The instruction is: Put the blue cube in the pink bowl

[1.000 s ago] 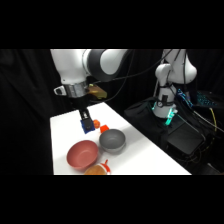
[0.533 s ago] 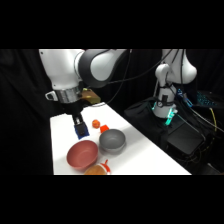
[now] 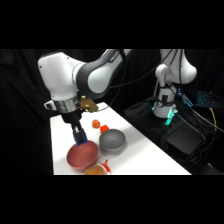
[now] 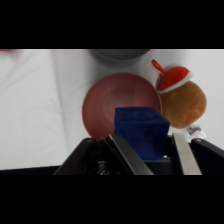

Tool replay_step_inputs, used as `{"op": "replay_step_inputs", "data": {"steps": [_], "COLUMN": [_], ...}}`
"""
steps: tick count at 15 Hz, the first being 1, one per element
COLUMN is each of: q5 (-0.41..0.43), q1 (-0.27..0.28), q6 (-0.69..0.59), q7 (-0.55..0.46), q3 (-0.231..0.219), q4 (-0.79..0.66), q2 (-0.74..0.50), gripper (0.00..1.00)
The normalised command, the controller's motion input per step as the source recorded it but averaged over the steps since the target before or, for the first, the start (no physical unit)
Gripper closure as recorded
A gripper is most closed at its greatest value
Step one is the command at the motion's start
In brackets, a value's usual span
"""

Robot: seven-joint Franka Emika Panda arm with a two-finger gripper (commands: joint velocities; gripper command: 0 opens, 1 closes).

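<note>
The gripper is closed on the blue cube, which sits clamped between the two fingers and clear of the desk. In the side view the cube hangs just above the far rim of the pink bowl; in the wrist view it overlaps the bowl's lower right portion, so the load appears to sit over the bowl's edge zone rather than its centre. The bowl interior shows nothing inside. A grey metallic bowl stands just beside the pink one, and a round brown plush ball with a red-and-white cap lies close against the pink bowl's rim. A small red-orange object and another further back lie on the desk behind the grey bowl; their nature cannot be determined. Assessment: the step in hand is carrying the cube to the bowl, with the task well advanced but the release not yet made. The next move calls for a small shift toward the bowl's centre, a short descent, and then parting the fingers so the cube drops inside. Risk noted: release from the present position could let the cube strike the rim and tumble onto the desk or against the plush ball.
</note>
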Motion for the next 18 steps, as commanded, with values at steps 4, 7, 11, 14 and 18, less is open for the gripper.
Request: {"op": "replay_step_inputs", "data": {"steps": [4,7,11,14,18], "q5": [0.117,0.111,0.108,0.049,0.019], "q1": [-0.023,-0.026,-0.033,0.009,0.048], "q6": [0.10,0.04,-0.05,-0.21,-0.34], "q7": [-0.16,-0.16,-0.15,-0.09,-0.05], "q3": [0.035,0.035,0.030,-0.007,-0.013], "q4": [0.23,0.25,0.21,0.06,-0.05], "q2": [0.23,0.21,0.09,-0.13,-0.34], "gripper": [0.77,0.15,0.00,0.00,0.00]}}
